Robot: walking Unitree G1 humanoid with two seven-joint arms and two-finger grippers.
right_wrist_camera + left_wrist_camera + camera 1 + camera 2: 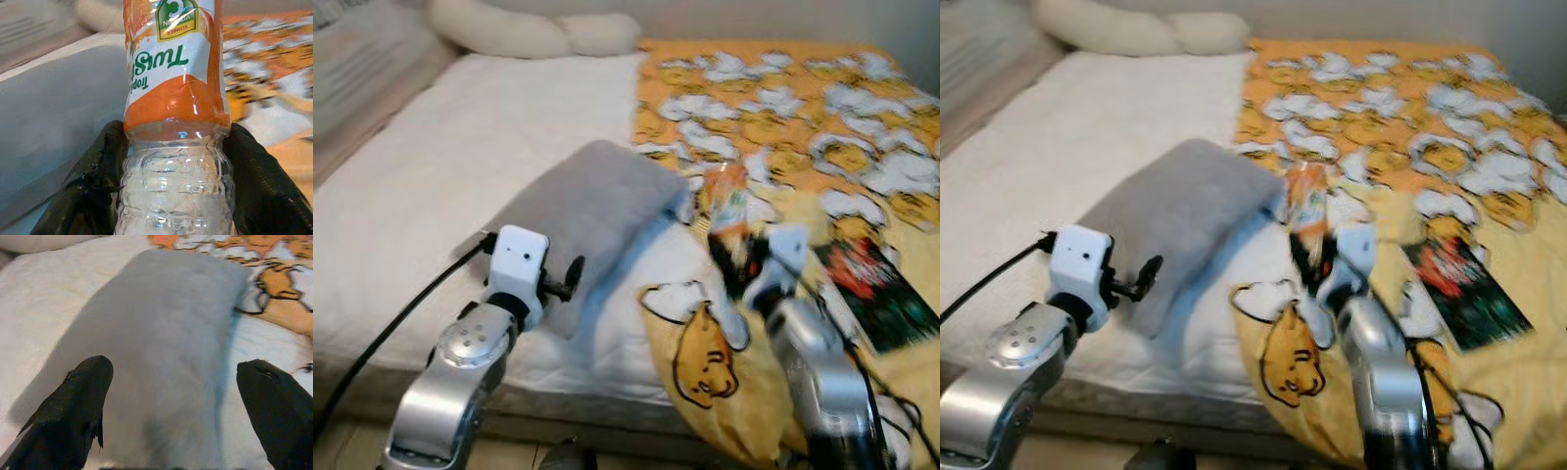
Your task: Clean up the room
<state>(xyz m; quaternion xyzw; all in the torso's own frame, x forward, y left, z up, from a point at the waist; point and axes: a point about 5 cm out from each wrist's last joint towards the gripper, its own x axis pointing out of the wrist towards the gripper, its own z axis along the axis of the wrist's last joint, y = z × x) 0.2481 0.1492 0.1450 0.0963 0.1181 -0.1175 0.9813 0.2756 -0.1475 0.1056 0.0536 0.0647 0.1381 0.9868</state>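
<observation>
Gripping one bottle (right gripper)

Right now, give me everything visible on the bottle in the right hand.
The Tropicana Twister bottle is clear ribbed plastic with an orange and white label sleeve bearing green lettering. The clear part looks empty. The right hand is shut on it, one black finger on each side of the clear ribbed section just beside the label's edge. In the head views it is held above the bed, over the yellow cartoon blanket and beside the gray pillow. No cap can be made out.
</observation>
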